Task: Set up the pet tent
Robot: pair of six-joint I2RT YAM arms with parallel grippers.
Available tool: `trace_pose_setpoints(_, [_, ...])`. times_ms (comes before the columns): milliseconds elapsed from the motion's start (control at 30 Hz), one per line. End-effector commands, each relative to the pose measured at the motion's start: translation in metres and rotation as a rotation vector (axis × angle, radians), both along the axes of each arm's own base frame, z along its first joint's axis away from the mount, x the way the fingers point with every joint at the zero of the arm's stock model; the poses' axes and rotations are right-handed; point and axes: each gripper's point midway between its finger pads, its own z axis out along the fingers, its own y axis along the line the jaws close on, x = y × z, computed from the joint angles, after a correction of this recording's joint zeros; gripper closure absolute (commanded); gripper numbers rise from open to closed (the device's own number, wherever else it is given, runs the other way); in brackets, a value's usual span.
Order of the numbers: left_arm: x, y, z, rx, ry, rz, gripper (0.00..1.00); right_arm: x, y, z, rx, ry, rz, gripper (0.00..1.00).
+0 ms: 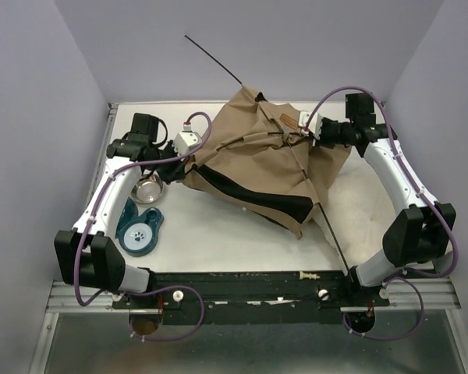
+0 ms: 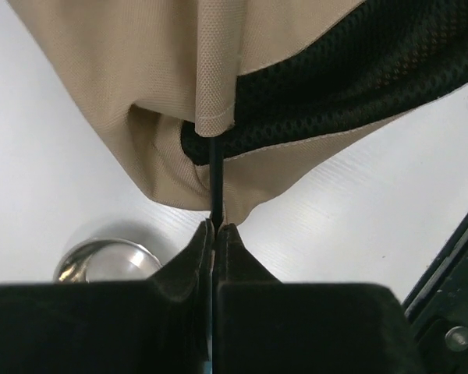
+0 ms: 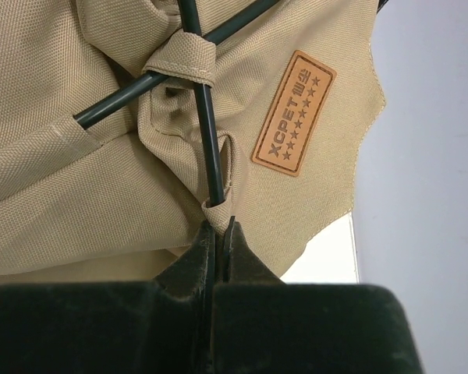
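Note:
The pet tent [image 1: 257,156] lies crumpled mid-table, tan fabric with black mesh panels and a brown leather label [image 3: 294,111]. One thin black pole [image 1: 210,54] sticks out to the far left and another [image 1: 334,238] runs toward the near right. My left gripper [image 1: 189,153] is at the tent's left edge, shut [image 2: 216,226] on a thin black pole [image 2: 216,175] that comes out of a fabric sleeve. My right gripper [image 1: 312,132] is at the tent's far right, shut [image 3: 218,224] on a pole [image 3: 209,132] and its sleeve end, just below where two poles cross.
A steel bowl [image 1: 148,188] sits left of the tent, just under my left wrist. A teal paw-print dish [image 1: 140,230] lies nearer the front left. A white fluffy cushion [image 1: 363,210] lies under the tent's right side. Walls close in on three sides.

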Motion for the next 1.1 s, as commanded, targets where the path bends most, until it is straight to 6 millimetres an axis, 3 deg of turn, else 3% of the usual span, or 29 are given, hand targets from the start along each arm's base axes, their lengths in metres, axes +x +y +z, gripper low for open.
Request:
trace_pose_setpoints(0, [0.046,-0.047,0.050,-0.183,-0.156,-0.015,0.79,-0.032,0.015,-0.027,0.030,0.176,0.004,0.99])
trace_pose_setpoints(100, [0.049,-0.024,0.067,-0.202,-0.174,0.058,0.55,-0.021,0.003,-0.013,0.030,0.136,-0.100,0.99])
trace_pose_setpoints(167, [0.051,-0.004,0.092,-0.265,-0.231,0.120,0.44,-0.017,-0.005,-0.002,0.055,0.115,-0.194,0.99])
trace_pose_setpoints(267, [0.050,0.026,0.148,-0.411,-0.316,0.253,0.29,-0.017,-0.018,0.014,0.099,0.067,-0.325,0.99])
trace_pose_setpoints(367, [0.046,0.035,0.201,-0.529,-0.407,0.324,0.03,-0.023,-0.026,0.027,0.190,0.123,-0.479,0.99])
trace_pose_setpoints(500, [0.039,0.035,0.251,-0.679,-0.500,0.383,0.01,-0.063,-0.005,0.047,0.289,0.181,-0.383,0.99])
trace_pose_setpoints(667, [0.034,0.039,0.278,-0.799,-0.580,0.438,0.01,-0.112,0.003,0.056,0.316,0.074,-0.338,0.99])
trace_pose_setpoints(767, [0.032,0.037,0.281,-0.818,-0.578,0.430,0.01,-0.137,-0.009,0.053,0.325,0.037,-0.385,0.99])
trace_pose_setpoints(900, [0.031,0.040,0.282,-0.844,-0.593,0.458,0.01,-0.164,-0.035,0.035,0.286,0.015,-0.478,0.99])
trace_pose_setpoints(1067, [0.045,0.054,0.289,-0.901,-0.593,0.575,0.01,-0.157,-0.086,0.033,0.304,0.005,-0.861,0.99])
